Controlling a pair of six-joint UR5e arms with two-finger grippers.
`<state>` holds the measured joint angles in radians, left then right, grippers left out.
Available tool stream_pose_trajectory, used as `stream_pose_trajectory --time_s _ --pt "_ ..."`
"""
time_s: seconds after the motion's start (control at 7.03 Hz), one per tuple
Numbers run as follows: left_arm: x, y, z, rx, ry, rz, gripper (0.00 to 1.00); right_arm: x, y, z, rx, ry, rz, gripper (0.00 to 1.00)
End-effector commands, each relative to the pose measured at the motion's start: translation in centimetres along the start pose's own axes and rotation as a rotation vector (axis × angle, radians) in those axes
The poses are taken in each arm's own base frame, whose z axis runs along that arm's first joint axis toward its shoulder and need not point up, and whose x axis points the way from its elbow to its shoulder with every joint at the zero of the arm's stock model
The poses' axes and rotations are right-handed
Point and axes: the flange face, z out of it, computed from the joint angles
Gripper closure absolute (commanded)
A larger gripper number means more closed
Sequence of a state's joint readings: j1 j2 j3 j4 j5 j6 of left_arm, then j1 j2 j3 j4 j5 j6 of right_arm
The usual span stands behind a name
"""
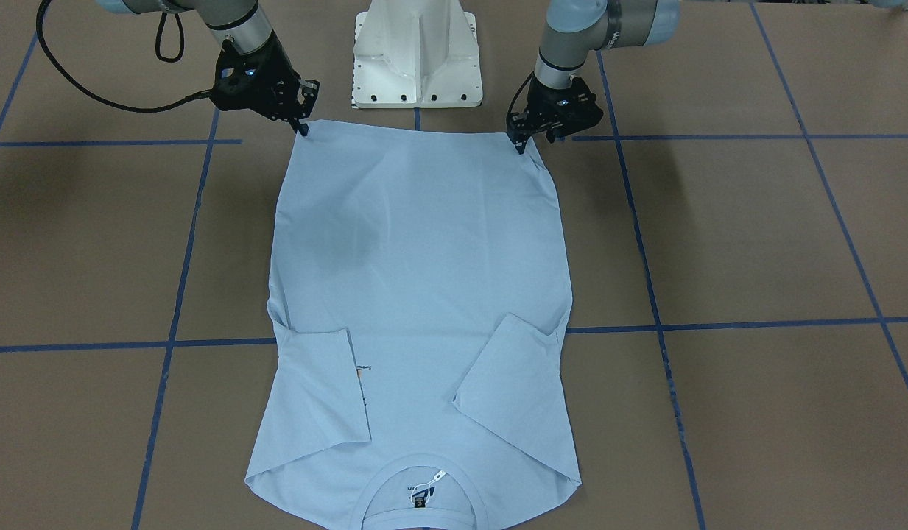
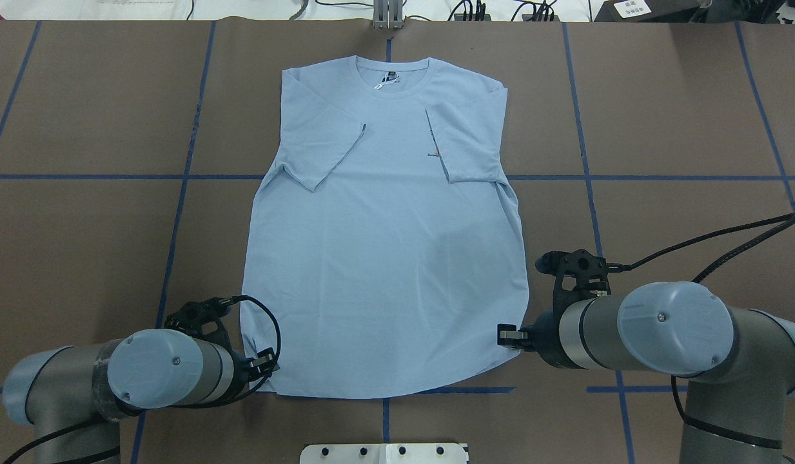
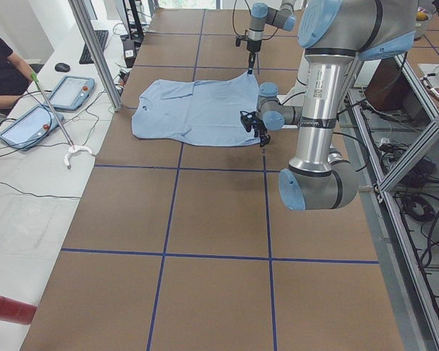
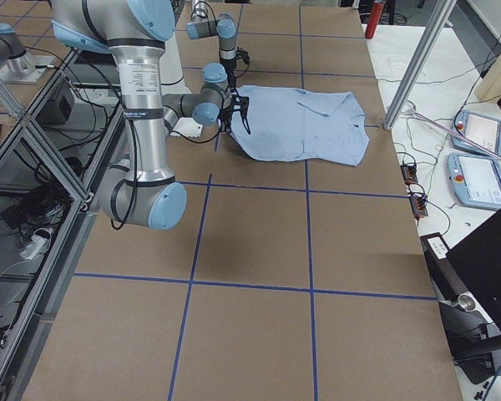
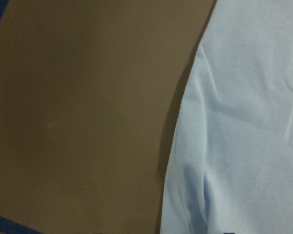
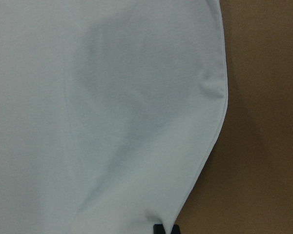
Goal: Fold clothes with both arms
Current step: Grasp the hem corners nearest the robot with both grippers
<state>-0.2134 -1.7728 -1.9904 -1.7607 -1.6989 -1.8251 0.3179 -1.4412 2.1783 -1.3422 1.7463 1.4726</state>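
Black two-finger grippers first: the left gripper is still open and closing at one bottom hem corner, the right gripper pinched narrow on the other corner of the thin light blue short-sleeved T-shirt. It lies flat on the brown papered table, sleeves tucked inward, round ribbed collar farthest from the robot. That single corner hold, with the left gripper about to close, I reckon, sets up carrying hem towards collar.

Light blue T-shirt, brown blue-gridded table
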Motion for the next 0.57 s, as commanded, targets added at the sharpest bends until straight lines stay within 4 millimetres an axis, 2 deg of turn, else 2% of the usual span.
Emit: stream_pose_trajectory --time_s 0.0,0.28,0.43 --pt "0.28 0.58 0.14 -0.002 -0.014 -0.005 0.49 0.01 -0.15 -0.09 0.0 -0.001 0.002 1.0" --pt "0.3 0.66 0.27 -0.003 -0.016 -0.002 0.59 0.13 -0.35 -0.14 0.003 0.0 0.004 1.0" --pt "0.41 0.61 0.14 -0.003 -0.013 -0.003 0.69 0.16 -0.48 -0.2 0.004 0.0 0.005 1.0"
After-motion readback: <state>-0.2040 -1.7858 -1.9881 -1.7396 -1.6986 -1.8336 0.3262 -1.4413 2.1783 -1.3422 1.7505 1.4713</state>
